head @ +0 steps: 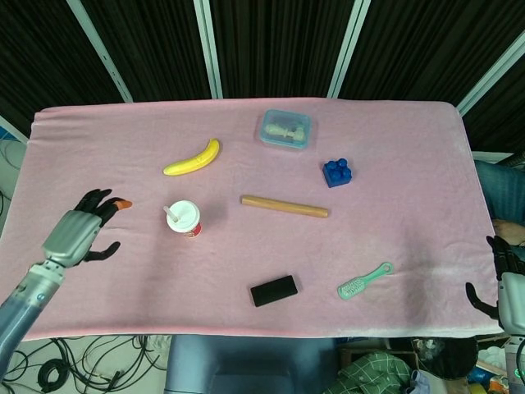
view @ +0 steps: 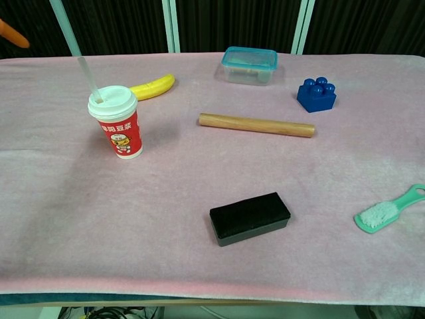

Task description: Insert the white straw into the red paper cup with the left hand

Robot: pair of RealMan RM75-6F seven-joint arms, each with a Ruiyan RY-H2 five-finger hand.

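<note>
Chest view shows the thin white straw standing tilted in the red paper cup's plastic lid, on fuzzy pink cloth. Left hand hovers nearby, fingers spread, empty; right hand open, empty.

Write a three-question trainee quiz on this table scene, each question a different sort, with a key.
1. True or false: the white straw stands in the red paper cup.
2. What does the left hand hold? A) straw B) banana C) nothing
3. Fill in: the wooden rolling pin lies between the blue toy brick and the ____.

Key: 1 true; 2 C, its fingers are spread and apart from the cup; 3 cup.
</note>
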